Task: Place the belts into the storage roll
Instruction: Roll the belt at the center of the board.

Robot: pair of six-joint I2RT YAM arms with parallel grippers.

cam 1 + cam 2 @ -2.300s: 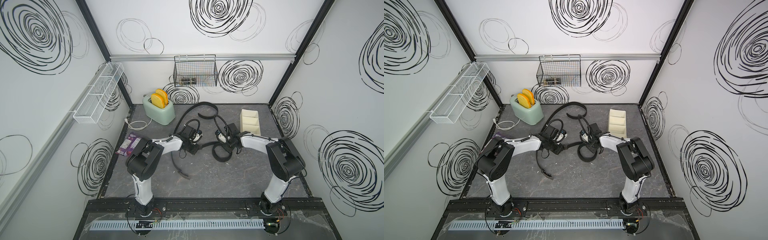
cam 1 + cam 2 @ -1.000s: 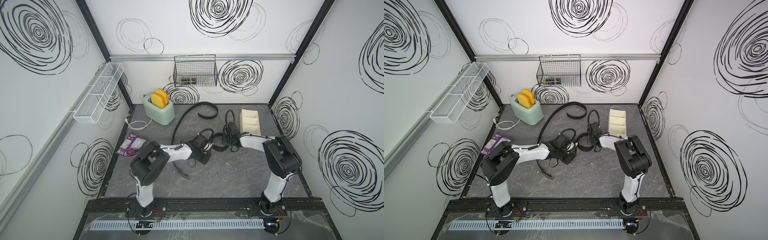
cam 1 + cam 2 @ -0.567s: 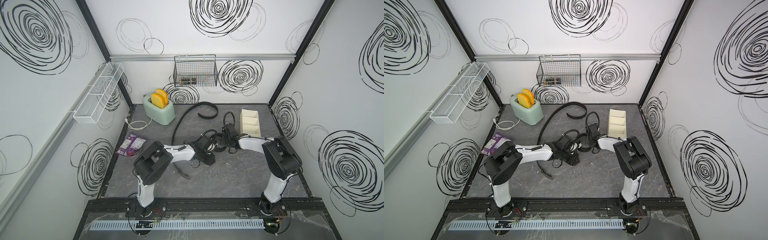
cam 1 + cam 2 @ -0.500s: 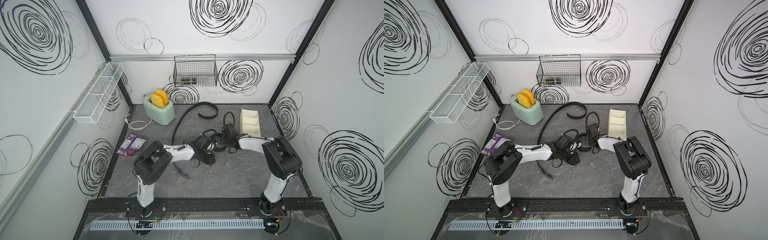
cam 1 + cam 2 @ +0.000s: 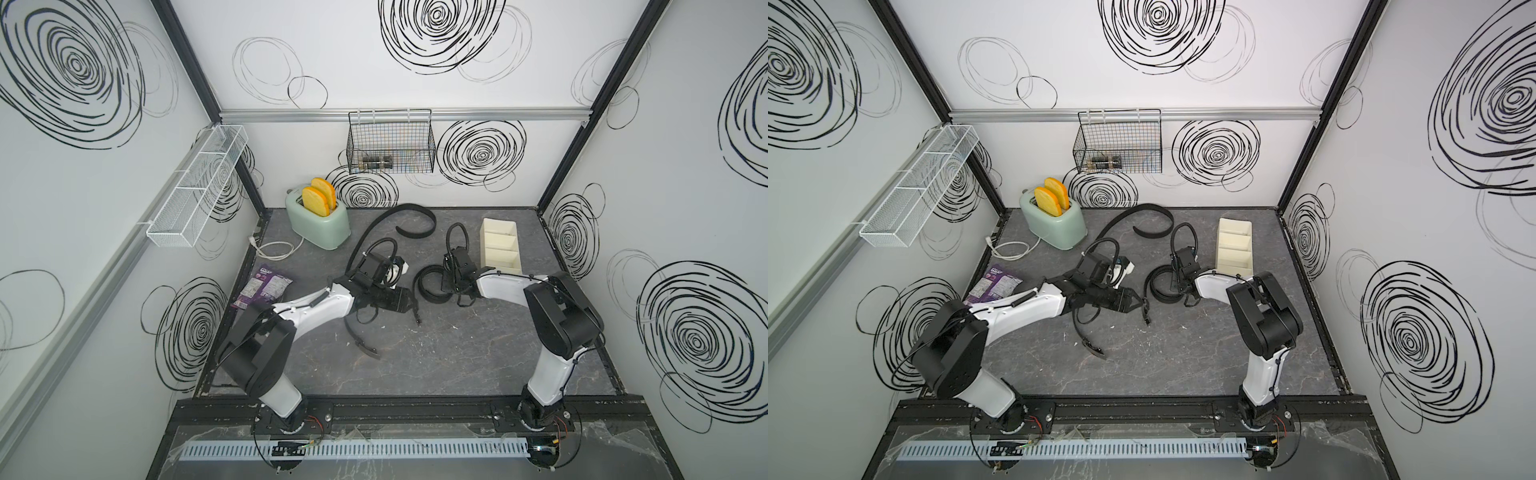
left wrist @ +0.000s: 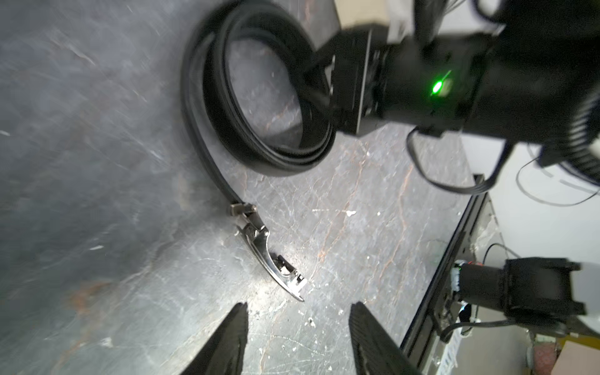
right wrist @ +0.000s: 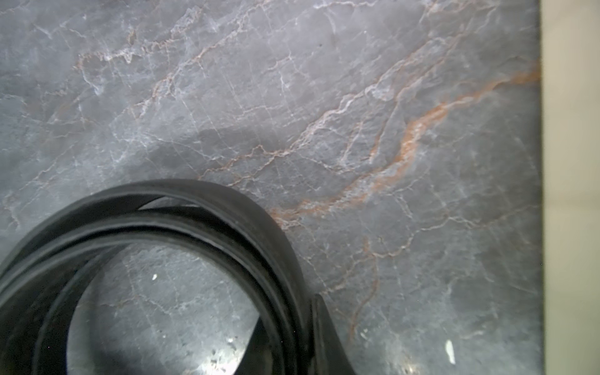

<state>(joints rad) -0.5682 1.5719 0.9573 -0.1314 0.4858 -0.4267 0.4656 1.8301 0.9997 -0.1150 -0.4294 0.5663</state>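
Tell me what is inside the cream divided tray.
The storage roll shows only bare cream compartments, with nothing lying in them. Its near end is partly covered by the right arm, so that part cannot be checked.

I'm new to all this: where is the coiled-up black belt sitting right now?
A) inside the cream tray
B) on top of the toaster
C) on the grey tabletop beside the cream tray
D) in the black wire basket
C: the coiled belt lies on the grey tabletop, beside the cream tray, not in it.
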